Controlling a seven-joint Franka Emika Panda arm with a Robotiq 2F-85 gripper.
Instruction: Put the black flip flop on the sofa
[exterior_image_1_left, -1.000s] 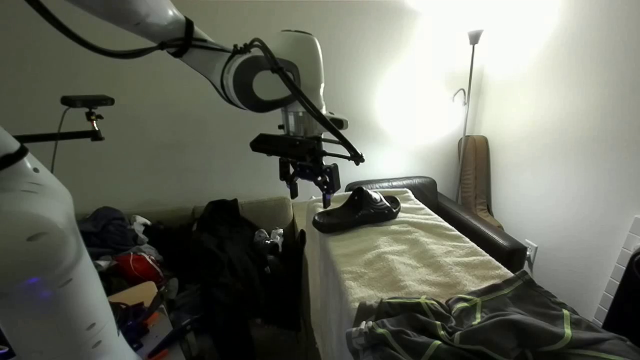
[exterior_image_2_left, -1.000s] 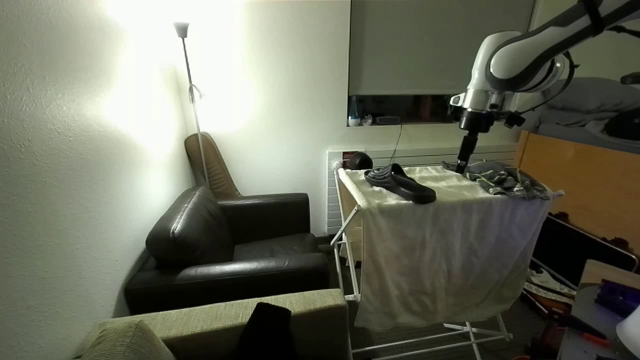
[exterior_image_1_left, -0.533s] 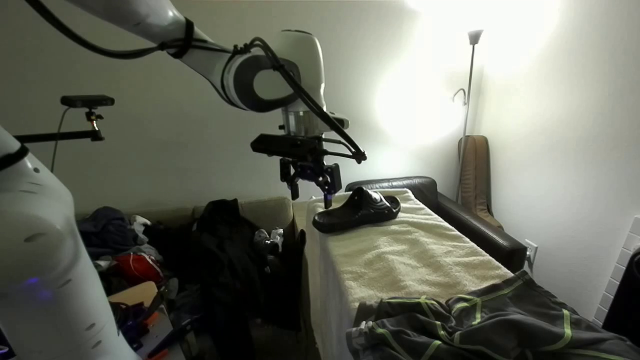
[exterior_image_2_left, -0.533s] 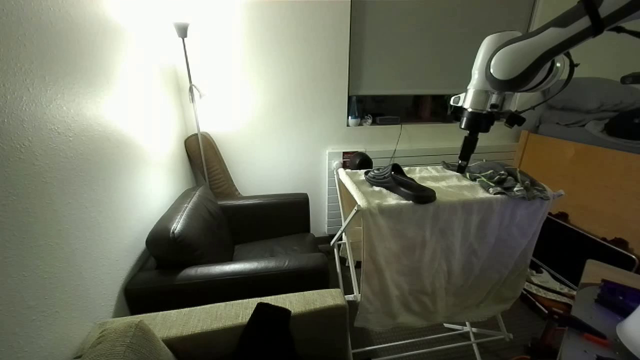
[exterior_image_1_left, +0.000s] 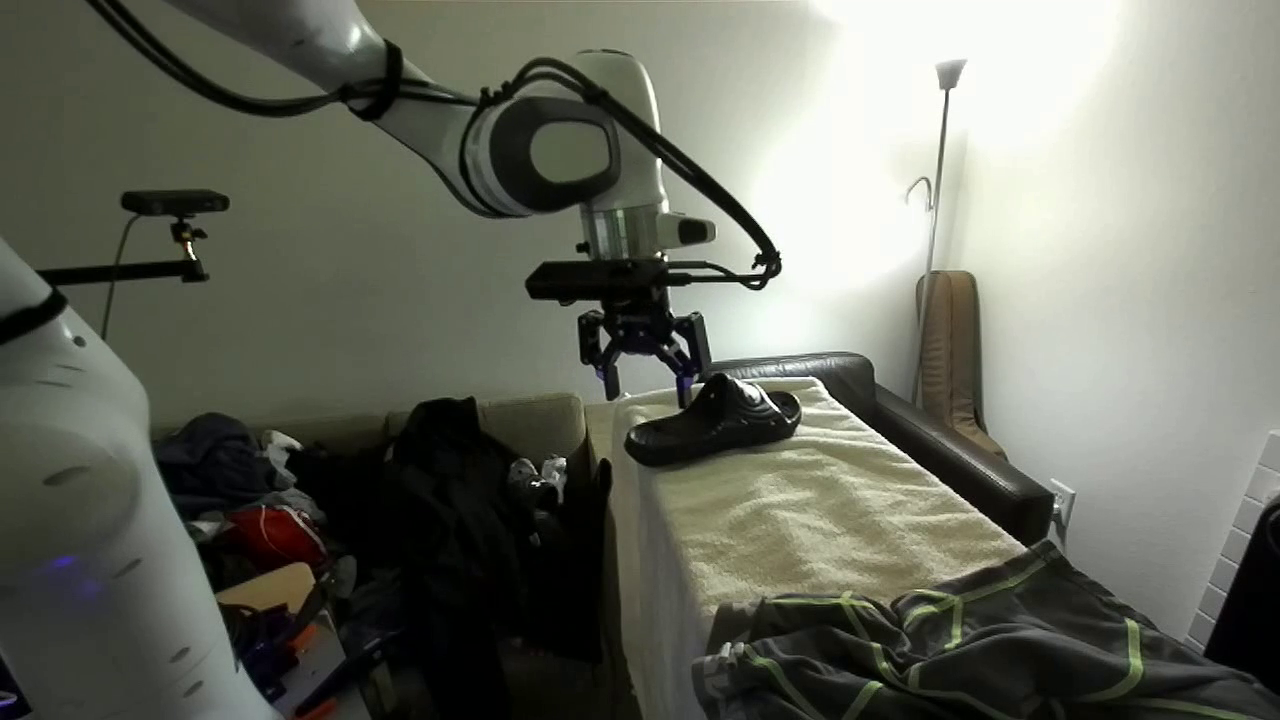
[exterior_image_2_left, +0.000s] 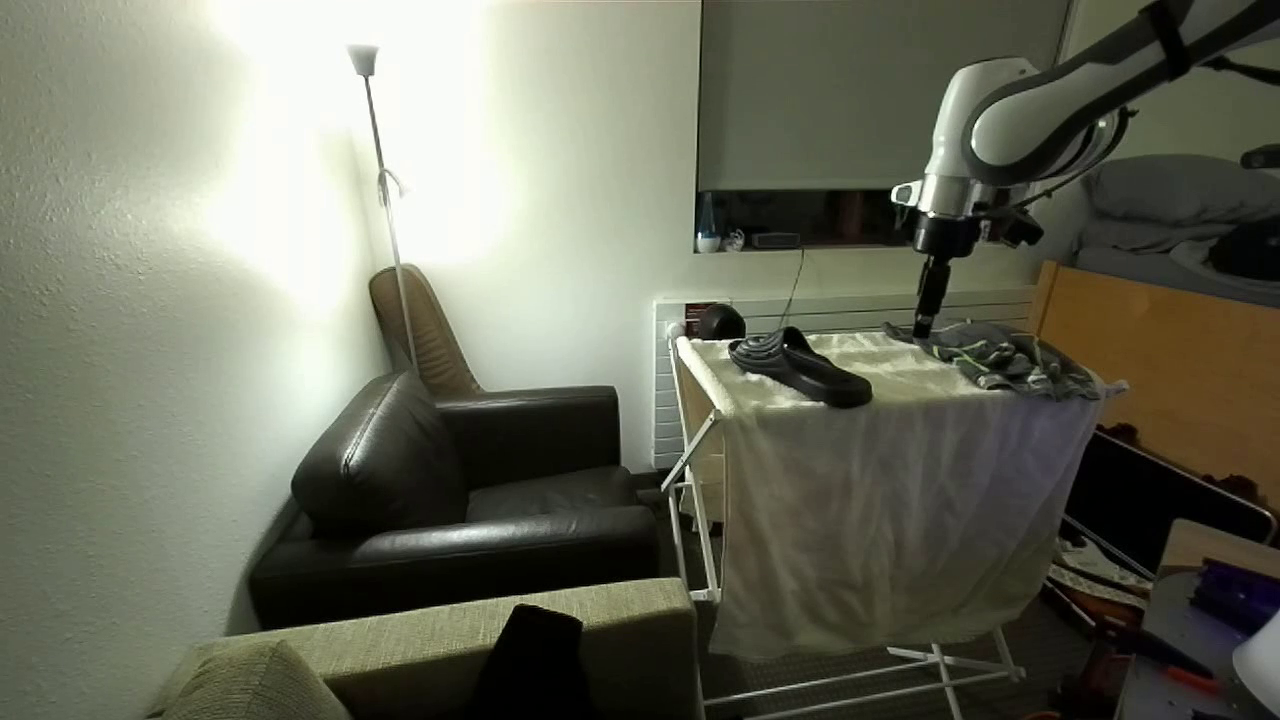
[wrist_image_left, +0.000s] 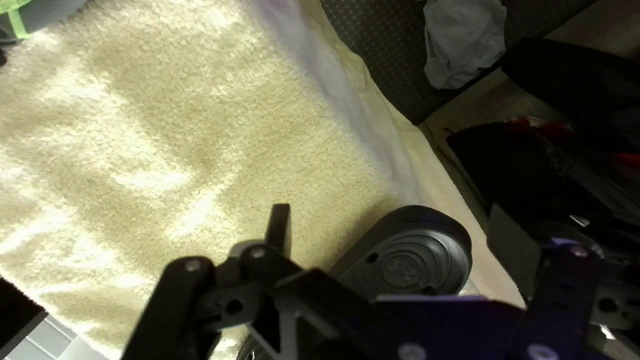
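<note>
In an exterior view, dark clothes (exterior_image_1_left: 450, 480) are draped over a beige sofa (exterior_image_1_left: 540, 425), left of the cream towel (exterior_image_1_left: 830, 520) that is hung across a white drying rack (exterior_image_2_left: 690, 451). The claw (exterior_image_1_left: 648, 393) is held above the towel, its fingers (wrist_image_left: 280, 230) spread wide. The black flip flop (exterior_image_1_left: 715, 425) is laid sole down on the towel, its heel end at the towel's left edge. Behind the towel and along its right side, the black leather sofa (exterior_image_1_left: 965, 465) is seen. Beyond the towel, a brown case (exterior_image_1_left: 948, 350) is propped beside a floor lamp (exterior_image_1_left: 950, 72). The towel's near end is covered by a grey garment (exterior_image_1_left: 990, 640) with green seams.
</note>
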